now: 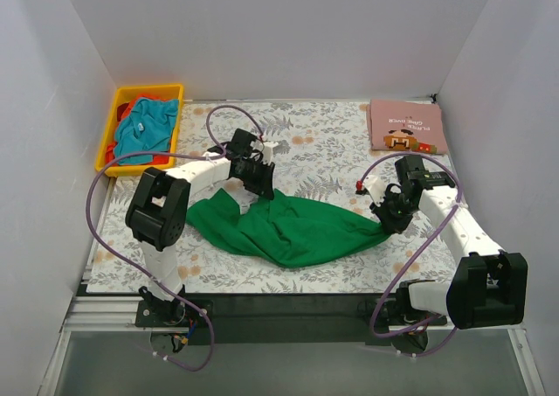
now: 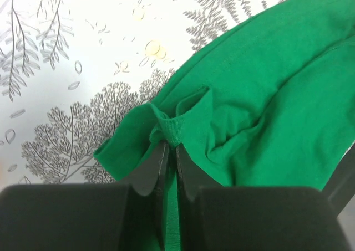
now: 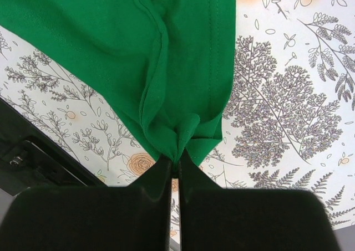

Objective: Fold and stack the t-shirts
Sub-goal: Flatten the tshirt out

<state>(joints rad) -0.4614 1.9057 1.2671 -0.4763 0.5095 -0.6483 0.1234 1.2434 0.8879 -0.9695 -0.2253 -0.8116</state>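
Meanwhile left gripper and right gripper each clench the green t-shirt, yellow bin and pink book well apart.

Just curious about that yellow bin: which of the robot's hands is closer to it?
Left. The left hand pinches the green shirt a little right of the yellow bin; the right hand holds the shirt's other end, much farther right.

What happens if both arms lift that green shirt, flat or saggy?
Probably sag in the middle: the green shirt lies crumpled, bunching where the left jaws pinch it. Likely light, since the right jaws hold it by one small fold.
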